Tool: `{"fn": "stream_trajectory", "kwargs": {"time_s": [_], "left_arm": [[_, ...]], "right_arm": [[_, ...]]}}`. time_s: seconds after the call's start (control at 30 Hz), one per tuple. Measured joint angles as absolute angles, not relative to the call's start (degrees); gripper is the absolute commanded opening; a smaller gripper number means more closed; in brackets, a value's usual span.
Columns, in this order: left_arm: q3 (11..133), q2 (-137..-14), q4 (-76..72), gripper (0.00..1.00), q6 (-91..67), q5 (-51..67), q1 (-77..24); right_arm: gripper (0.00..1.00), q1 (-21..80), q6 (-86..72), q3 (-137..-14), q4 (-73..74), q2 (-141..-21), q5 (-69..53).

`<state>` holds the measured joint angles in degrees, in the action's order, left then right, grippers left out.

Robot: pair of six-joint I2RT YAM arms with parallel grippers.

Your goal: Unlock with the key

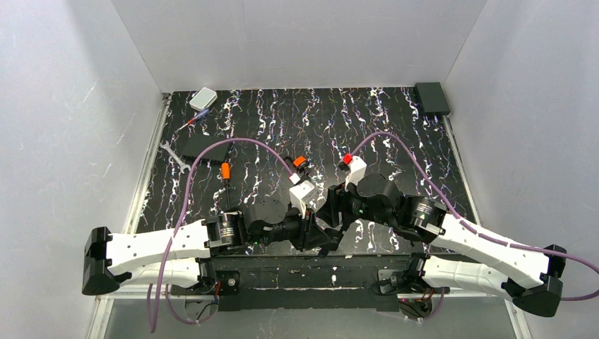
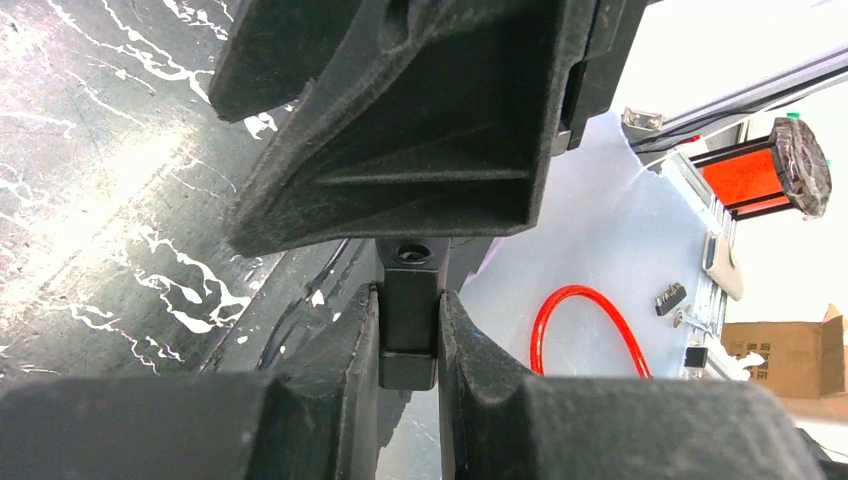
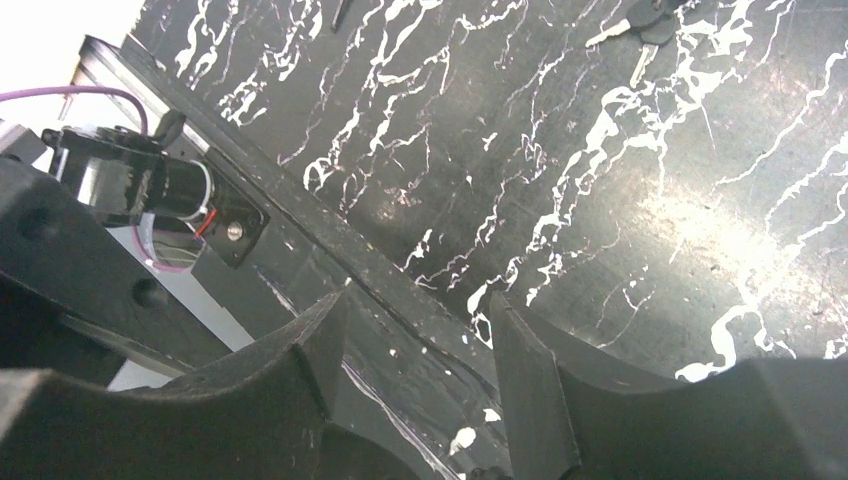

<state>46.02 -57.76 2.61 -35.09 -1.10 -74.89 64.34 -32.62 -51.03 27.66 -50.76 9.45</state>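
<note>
1. Top view: the left gripper (image 1: 325,239) and the right gripper (image 1: 331,212) stood close together at the near edge of the table (image 1: 395,127). The key was too small to find.
2. Left wrist: this claw was clenched on a dark block (image 2: 408,310), probably the padlock.
3. Right wrist: this claw was released and empty. The key (image 3: 612,33) lay flat on the table, well apart from it. I judged it light, stiff and thin, best taken by its black head.

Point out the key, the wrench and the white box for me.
the key (image 3: 612,34): right wrist view, on its metal blade.
the wrench (image 1: 174,156): top external view, mid-shank.
the white box (image 1: 203,98): top external view, centre of its top face.
</note>
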Motion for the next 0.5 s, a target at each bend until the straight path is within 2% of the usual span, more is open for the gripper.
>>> {"fn": "stream_trajectory", "kwargs": {"time_s": [0.3,0.5], "left_arm": [[46.2,-56.8,4.4,0.0,-34.5,-3.6,-74.9],[46.1,-58.1,3.4,0.0,-36.1,-8.5,-74.3]], "right_arm": [[0.74,64.4,-32.2,-50.8,30.3,-48.4,12.3],[0.76,64.4,-33.3,-50.9,30.3,-40.6,20.3]]}}
